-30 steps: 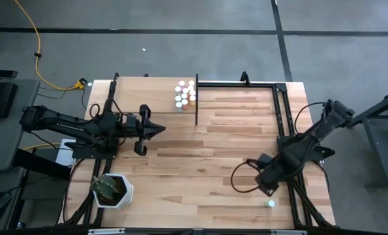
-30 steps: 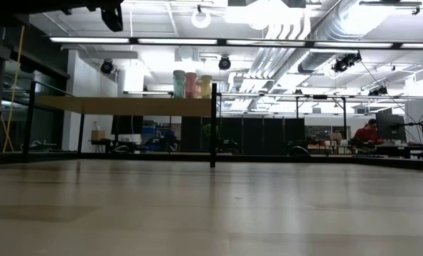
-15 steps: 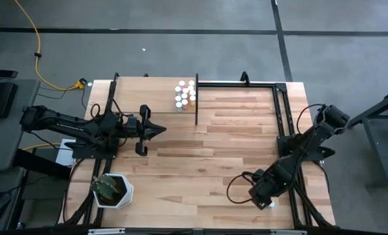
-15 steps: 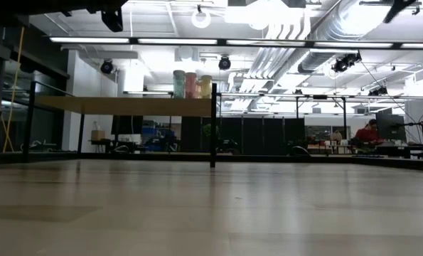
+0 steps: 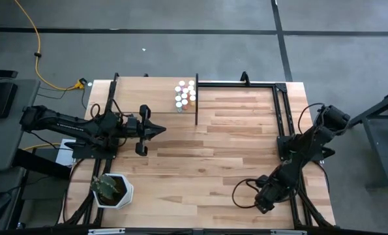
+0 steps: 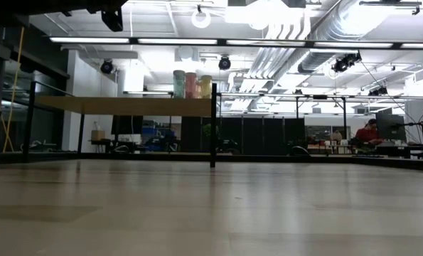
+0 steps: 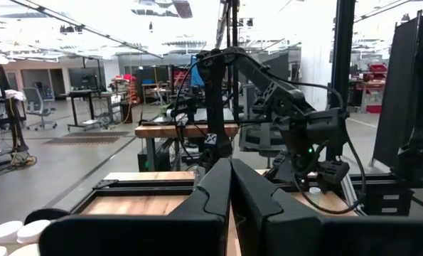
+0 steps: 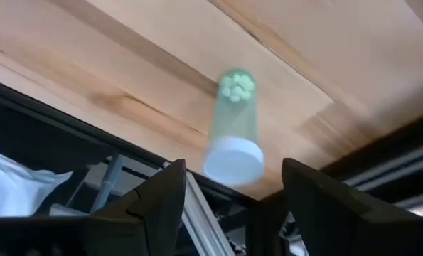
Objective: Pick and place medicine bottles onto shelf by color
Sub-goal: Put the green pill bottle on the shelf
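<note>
Wood tabletop point(image 5: 220, 150); shelf point(image 5: 148, 88) at its far edge, medicine bottles point(image 5: 185, 93) clustered on the shelf's end. Left end effector point(image 5: 156, 129) shut, empty, near shelf. Right end effector point(image 8: 229, 188) open, empty, over pale green bottle point(image 8: 234, 128) well apart from shelf.

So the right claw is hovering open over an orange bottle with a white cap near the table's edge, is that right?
Not quite: the bottle is pale green, not orange. The right wrist view shows it, white cap and all, ahead of the open right gripper near the table's edge.
</note>
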Robot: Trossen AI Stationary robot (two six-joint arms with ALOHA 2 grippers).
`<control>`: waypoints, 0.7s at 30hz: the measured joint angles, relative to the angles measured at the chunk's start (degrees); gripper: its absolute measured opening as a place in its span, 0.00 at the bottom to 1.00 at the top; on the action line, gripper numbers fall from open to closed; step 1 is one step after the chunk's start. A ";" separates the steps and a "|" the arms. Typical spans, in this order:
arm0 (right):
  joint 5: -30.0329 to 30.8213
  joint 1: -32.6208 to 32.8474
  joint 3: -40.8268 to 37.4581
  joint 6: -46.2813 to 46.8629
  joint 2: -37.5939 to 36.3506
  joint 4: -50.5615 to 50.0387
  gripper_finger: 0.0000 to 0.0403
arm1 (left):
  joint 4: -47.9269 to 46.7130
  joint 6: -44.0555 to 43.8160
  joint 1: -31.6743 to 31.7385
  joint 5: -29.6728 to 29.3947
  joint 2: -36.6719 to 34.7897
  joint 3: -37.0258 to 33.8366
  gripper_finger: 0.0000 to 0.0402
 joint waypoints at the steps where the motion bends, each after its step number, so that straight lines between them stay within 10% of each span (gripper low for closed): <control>1: 0.48 0.00 -0.31 -0.01 0.00 0.80 0.56 | 0.00 0.00 0.00 0.00 0.00 0.00 0.00; 21: 0.72 -0.02 -2.40 1.12 0.00 1.71 0.49 | 0.00 0.00 0.00 0.02 0.00 0.00 0.00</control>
